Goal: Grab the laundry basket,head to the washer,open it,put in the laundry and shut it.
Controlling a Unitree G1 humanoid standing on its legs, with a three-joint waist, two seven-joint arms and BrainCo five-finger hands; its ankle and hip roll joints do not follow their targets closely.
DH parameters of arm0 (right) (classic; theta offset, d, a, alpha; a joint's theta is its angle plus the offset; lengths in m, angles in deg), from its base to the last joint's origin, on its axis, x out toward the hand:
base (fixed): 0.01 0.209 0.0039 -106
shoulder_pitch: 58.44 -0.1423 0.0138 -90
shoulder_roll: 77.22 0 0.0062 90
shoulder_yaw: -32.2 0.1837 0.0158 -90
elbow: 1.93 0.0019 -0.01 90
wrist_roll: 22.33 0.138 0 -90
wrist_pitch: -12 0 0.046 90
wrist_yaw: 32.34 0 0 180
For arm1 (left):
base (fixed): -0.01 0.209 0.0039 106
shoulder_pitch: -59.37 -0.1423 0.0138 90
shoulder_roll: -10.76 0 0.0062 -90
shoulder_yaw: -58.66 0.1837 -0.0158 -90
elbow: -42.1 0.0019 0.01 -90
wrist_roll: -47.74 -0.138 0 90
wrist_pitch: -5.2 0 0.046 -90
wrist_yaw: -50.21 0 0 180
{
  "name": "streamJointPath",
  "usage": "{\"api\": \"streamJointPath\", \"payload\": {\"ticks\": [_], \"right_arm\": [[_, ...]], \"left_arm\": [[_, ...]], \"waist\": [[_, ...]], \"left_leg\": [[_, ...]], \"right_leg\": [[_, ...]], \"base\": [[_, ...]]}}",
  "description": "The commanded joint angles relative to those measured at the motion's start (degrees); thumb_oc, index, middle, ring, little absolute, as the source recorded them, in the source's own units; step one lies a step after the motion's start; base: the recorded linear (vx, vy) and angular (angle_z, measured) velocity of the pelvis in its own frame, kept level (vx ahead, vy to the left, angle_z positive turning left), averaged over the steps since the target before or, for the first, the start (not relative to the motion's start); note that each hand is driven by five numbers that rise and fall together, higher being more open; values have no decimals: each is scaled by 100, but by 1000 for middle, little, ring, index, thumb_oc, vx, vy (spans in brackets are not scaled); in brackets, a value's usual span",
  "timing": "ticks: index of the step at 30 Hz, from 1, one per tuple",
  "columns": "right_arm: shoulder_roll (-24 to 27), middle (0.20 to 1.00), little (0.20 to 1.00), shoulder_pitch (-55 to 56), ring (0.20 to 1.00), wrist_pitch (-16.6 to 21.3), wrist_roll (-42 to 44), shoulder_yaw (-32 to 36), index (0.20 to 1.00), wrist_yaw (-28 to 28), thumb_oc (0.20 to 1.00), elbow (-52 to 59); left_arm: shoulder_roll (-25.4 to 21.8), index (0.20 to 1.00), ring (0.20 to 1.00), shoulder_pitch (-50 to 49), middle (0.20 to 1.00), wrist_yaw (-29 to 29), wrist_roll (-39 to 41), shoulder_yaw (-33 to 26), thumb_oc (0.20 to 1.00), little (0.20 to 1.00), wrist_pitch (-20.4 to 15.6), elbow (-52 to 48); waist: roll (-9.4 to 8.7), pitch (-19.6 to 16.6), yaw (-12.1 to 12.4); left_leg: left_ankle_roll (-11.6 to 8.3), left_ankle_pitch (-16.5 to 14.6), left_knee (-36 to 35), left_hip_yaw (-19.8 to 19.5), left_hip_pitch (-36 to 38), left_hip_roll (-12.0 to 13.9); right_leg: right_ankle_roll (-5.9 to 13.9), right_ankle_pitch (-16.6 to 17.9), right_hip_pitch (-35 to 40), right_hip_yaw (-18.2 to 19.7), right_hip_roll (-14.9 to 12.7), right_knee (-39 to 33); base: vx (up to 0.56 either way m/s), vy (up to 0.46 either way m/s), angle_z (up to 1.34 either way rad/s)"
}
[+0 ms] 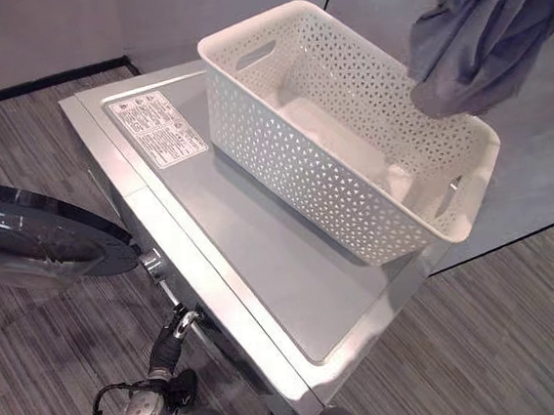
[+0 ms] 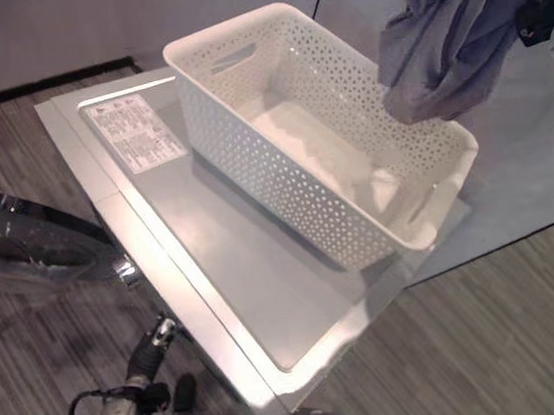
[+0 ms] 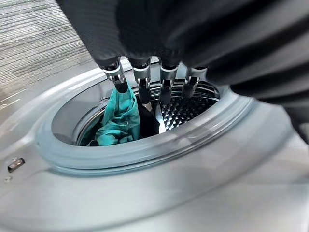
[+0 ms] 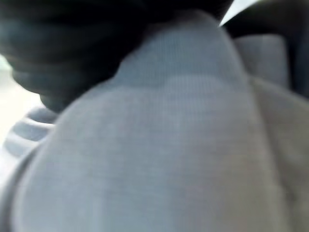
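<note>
While the white basket (image 1: 348, 132) sits with a whitish cloth in its bottom on the flat grey top of the washer (image 1: 253, 259), a grey-blue garment (image 1: 481, 31) hangs in the air above the basket's far right corner, just clear of the rim. It is carried by the right hand, which is buried in the cloth (in the right wrist view the grey knit covers everything past the dark cover), its fingers mostly closed on it. Lifting the garment high before swinging it makes sense, I judge: it has to clear the basket wall and then travel down to the washer's front.

The basket's long axis runs diagonally across the washer top, from the far left, where a handle slot shows in its short wall, toward the near right, where it overhangs the edge slightly. The garment hangs roughly vertical, bunched, with its lowest fold pointing down at the basket.

The round glass door (image 1: 40, 240) stands swung open to the left, leaving the drum free. In the left wrist view the left hand (image 3: 145, 82) is at the door opening (image 3: 145, 150), its fingers straight and spread a little, reaching toward a teal piece of cloth (image 3: 118, 121) already lying in the drum beside something dark. It seems to be pushing that load inward, which would make room for the grey-blue piece.
</note>
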Motion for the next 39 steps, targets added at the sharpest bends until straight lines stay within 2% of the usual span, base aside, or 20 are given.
{"api": "streamJointPath", "payload": {"ticks": [1, 5, 12, 14, 16, 18, 19, 21, 23, 25, 26, 27, 28, 29, 31, 32, 33, 35, 36, 39], "right_arm": [[246, 200, 200, -1133, 200, 186, 141, -132, 200, 576, 200, -427], [430, 200, 200, -1245, 200, 180, -40, -93, 200, 925, 200, -525], [921, 200, 200, -640, 200, 133, -770, 738, 200, 1710, 200, 339], [1313, 200, 200, -448, 200, 145, -1158, 1029, 200, 2047, 200, 628], [1254, 200, 200, -415, 200, 216, -1277, 1067, 200, 2298, 200, 843], [1250, 200, 200, -354, 200, 224, -1347, 1115, 200, 2318, 200, 1044], [1294, 200, 200, -260, 200, 187, -1468, 1209, 200, 2382, 200, 1209], [1298, 200, 200, 255, 200, 67, -1856, 1652, 200, 2579, 200, 1690], [1176, 200, 200, 758, 200, -31, -2094, 2074, 200, 2657, 200, 2000], [1028, 200, 200, 1583, 200, -282, -2496, 2887, 200, 2683, 200, 2356], [660, 200, 200, 1903, 200, -495, -2819, 3111, 200, 2737, 200, 2618], [507, 200, 200, 1892, 200, -538, -2838, 3219, 200, 2722, 200, 2770], [492, 200, 200, 1903, 200, -552, -2846, 3233, 200, 2713, 200, 2791], [306, 200, 200, 1864, 200, -535, -2804, 3274, 200, 2810, 200, 2848], [-32, 200, 200, 1751, 200, -585, -2980, 3065, 200, 2785, 200, 3042], [-132, 200, 200, 1666, 200, -637, -3138, 2986, 200, 2711, 200, 3135], [-292, 200, 200, 1631, 200, -718, -3472, 2884, 200, 2659, 200, 3273], [-397, 200, 200, 1651, 200, -773, -3788, 2864, 200, 2637, 200, 3398], [-415, 200, 200, 1660, 200, -777, -3802, 2865, 200, 2632, 200, 3409], [-682, 200, 200, 2089, 200, -828, -4365, 3081, 200, 2727, 200, 3751]], "left_arm": [[-339, 1000, 1000, 237, 1000, 26, -79, 272, 1000, 1000, -244, -265], [-358, 1000, 1000, 307, 1000, -13, -99, 327, 1000, 1000, -244, -264], [-341, 1000, 1000, 420, 1000, -146, -242, 282, 1000, 1000, -254, -256], [-441, 1000, 1000, 545, 1000, -210, -302, 271, 1000, 1000, -315, -341], [-432, 1000, 1000, 637, 1000, -395, -288, 230, 1000, 1000, -401, -363], [-386, 1000, 1000, 650, 1000, -439, -265, 200, 1000, 1000, -434, -395], [-330, 1000, 1000, 643, 1000, -522, -235, 153, 1000, 1000, -464, -473], [-172, 1000, 1000, 563, 1000, -604, -284, 105, 1000, 1000, -514, -596], [-85, 1000, 1000, 556, 1000, -636, -336, 144, 1000, 1000, -531, -605], [-24, 1000, 1000, 654, 1000, -598, -429, 236, 1000, 1000, -535, -573], [2, 1000, 1000, 752, 1000, -598, -390, 404, 1000, 1000, -517, -586], [-29, 1000, 1000, 794, 1000, -602, -423, 437, 1000, 1000, -538, -593], [-31, 1000, 1000, 796, 1000, -603, -424, 430, 1000, 1000, -539, -587], [-57, 1000, 1000, 868, 1000, -622, -432, 478, 1000, 1000, -532, -561], [-183, 1000, 1000, 904, 1000, -645, -384, 437, 1000, 1000, -449, -556], [-227, 1000, 1000, 880, 1000, -647, -398, 391, 1000, 1000, -412, -585], [-265, 1000, 1000, 809, 1000, -659, -403, 246, 1000, 1000, -368, -646], [-250, 1000, 1000, 663, 1000, -655, -371, 73, 1000, 1000, -359, -724], [-254, 1000, 1000, 643, 1000, -652, -371, 62, 1000, 1000, -357, -733], [-73, 1000, 1000, 420, 1000, -643, -320, -207, 1000, 1000, -350, -798]], "waist": [[-51, -184, -42], [-33, -208, -42], [65, -223, -95], [6, -6, -31], [77, 82, 37], [107, 65, -12], [176, 17, -77], [434, -118, -216], [536, -173, -262], [663, -231, -367], [722, -207, -386], [709, -188, -386], [696, -201, -366], [754, -146, -380], [963, -20, -249], [1049, 13, -219], [1174, 2, -150], [1168, -82, -76], [1156, -86, -69], [917, -305, 129]], "left_leg": [[374, -1014, 292, 293, 199, 68], [367, -1069, 392, 283, 204, 77], [270, -1208, 800, 236, 136, 239], [57, -1237, 1986, -93, -443, 405], [-46, -1302, 2468, -791, -644, 458], [-36, -1285, 2274, -1048, -633, 529], [-85, -1180, 1821, -1185, -518, 852], [-75, -818, 1155, -1328, -444, 1128], [-95, -871, 990, -1400, -326, 1054], [-175, -1043, 1065, -1299, -279, 799], [6, -1422, 1306, -1157, -260, 317], [121, -1520, 1387, -1023, -255, 117], [136, -1578, 1402, -984, -235, 116], [233, -1614, 1423, -779, -186, 51], [403, -1562, 1395, -220, -106, -8], [482, -1481, 1315, -12, -73, -40], [670, -1317, 1095, 252, 6, -138], [758, -1188, 848, 487, 106, -284], [752, -1182, 818, 506, 134, -283], [744, -1056, 593, 951, 164, -571]], "right_leg": [[336, -1052, 524, 317, -263, 135], [345, -1064, 582, 302, -275, 129], [244, -1292, 689, 326, -172, 261], [61, -1425, 798, 438, -15, 281], [61, -1441, 819, 689, 87, 284], [83, -1439, 806, 722, 66, 281], [134, -1464, 826, 774, 43, 268], [231, -1495, 823, 904, -220, 298], [291, -1414, 783, 957, -389, 319], [450, -1183, 769, 926, -817, 286], [607, -686, 598, 1029, -1268, 284], [628, -522, 480, 1082, -1415, 284], [648, -548, 485, 1114, -1424, 275], [584, -438, 282, 1080, -1510, 430], [334, -767, 67, 437, -1556, 1040], [210, -981, 87, 68, -1530, 1346], [71, -1335, 134, -341, -1271, 2143], [53, -1740, 180, -512, -932, 2594], [50, -1761, 177, -494, -934, 2612], [88, -2293, 778, -644, -192, 2160]], "base": [[0, 0, 0], [0, 0, 0], [-13, -40, 2], [-131, -124, 17], [-86, 49, 30], [13, 131, -14], [73, 297, -24], [130, 618, -7], [95, 478, -19], [48, 653, -28], [-22, 838, -1], [-18, 633, -22], [-19, 325, -82], [-79, 363, -143], [-196, 510, -105], [-232, 610, -191], [-200, 550, -186], [-97, 307, -133], [-54, 122, -82], [-63, 76, -63]]}}
